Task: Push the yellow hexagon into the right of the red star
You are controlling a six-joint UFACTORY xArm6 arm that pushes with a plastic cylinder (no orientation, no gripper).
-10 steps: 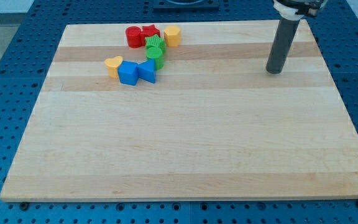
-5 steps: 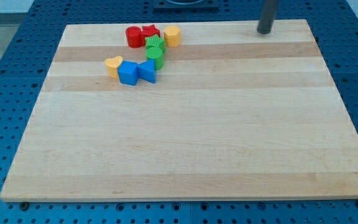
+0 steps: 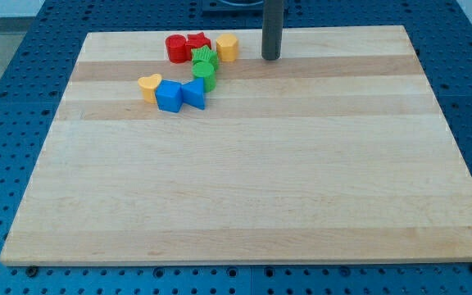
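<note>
The yellow hexagon (image 3: 227, 47) stands near the board's top edge, close to the right side of the red star (image 3: 197, 43), with a thin gap I cannot judge. My tip (image 3: 270, 57) rests on the board to the right of the yellow hexagon, a short gap away and about level with it. A red cylinder (image 3: 175, 48) touches the red star's left side.
Below the star lie a green star (image 3: 205, 58) and a green block (image 3: 204, 74), then a blue triangle (image 3: 193, 93), a blue cube (image 3: 170, 96) and a yellow heart (image 3: 149, 85). The wooden board (image 3: 244, 180) lies on a blue perforated table.
My tip moved from the board's right side up to the top edge, then left, ending just right of the yellow hexagon. No block has moved.
</note>
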